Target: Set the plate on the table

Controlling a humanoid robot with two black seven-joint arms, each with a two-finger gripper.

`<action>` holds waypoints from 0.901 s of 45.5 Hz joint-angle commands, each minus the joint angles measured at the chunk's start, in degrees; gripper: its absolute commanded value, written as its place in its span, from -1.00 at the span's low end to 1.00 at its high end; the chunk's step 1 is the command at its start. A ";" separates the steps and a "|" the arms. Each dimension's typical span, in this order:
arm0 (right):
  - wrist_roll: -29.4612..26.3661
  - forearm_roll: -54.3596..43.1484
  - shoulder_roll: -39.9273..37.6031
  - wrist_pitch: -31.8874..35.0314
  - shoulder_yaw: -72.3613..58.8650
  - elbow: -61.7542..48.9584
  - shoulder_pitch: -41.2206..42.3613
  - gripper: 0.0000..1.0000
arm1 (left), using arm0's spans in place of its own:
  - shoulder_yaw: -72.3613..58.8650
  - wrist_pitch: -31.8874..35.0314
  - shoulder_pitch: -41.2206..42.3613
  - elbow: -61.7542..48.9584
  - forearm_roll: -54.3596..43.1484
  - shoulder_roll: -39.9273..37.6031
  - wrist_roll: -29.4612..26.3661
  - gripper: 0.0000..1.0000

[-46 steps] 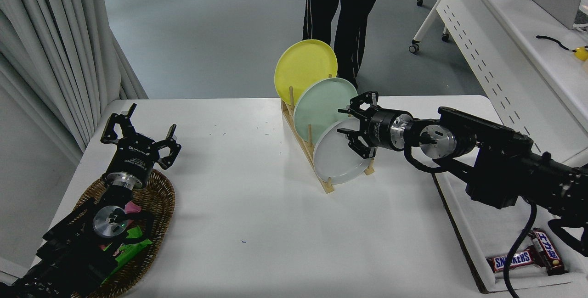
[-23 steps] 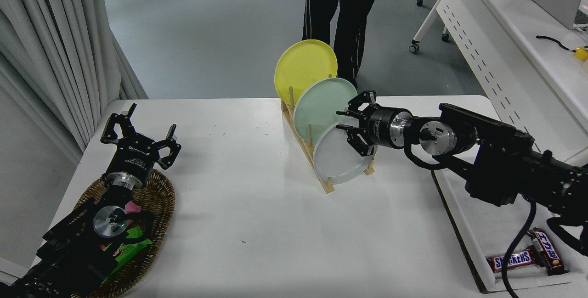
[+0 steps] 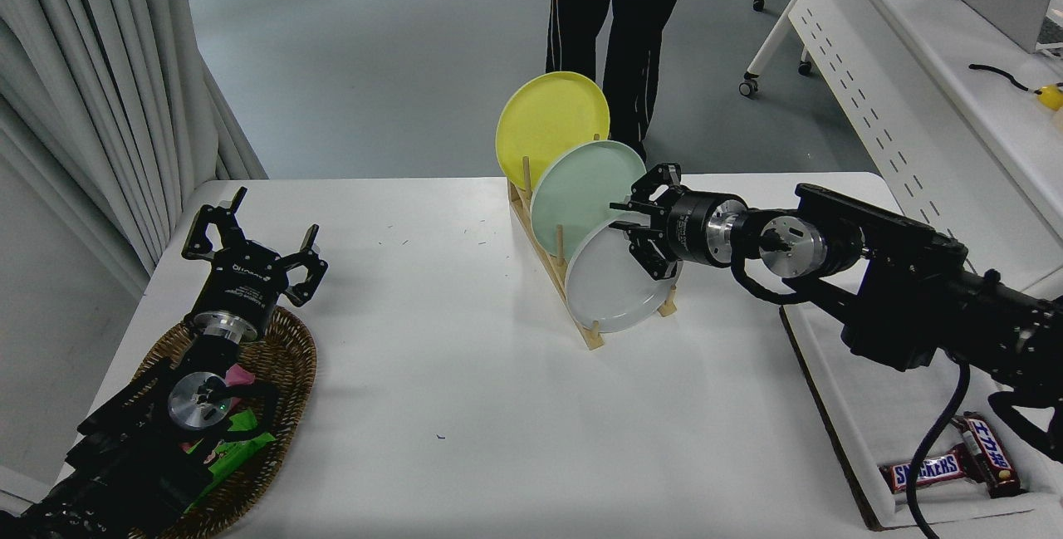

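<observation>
Our right gripper has crept slightly up onto the plate's upper right rim, fingers spread around it without clamping, while the plate stands in the wooden rack near the table's far edge, our left gripper parked, fingers apart, at the near left corner.

Single head cam, high, fwd-down over white table.

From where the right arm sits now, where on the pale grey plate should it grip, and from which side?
Grip the upper right rim of the plate, coming in from the right, as the right gripper is placed now. The plate stands on edge, tilted, in the front slot of the wooden rack, with the mint green plate close behind, so only that rim edge looks free to pinch.
</observation>
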 commanded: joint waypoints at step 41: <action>-9.77 0.43 -5.28 0.31 7.75 0.86 2.29 -1.00 | 0.00 0.00 0.00 0.00 0.00 0.00 0.00 1.00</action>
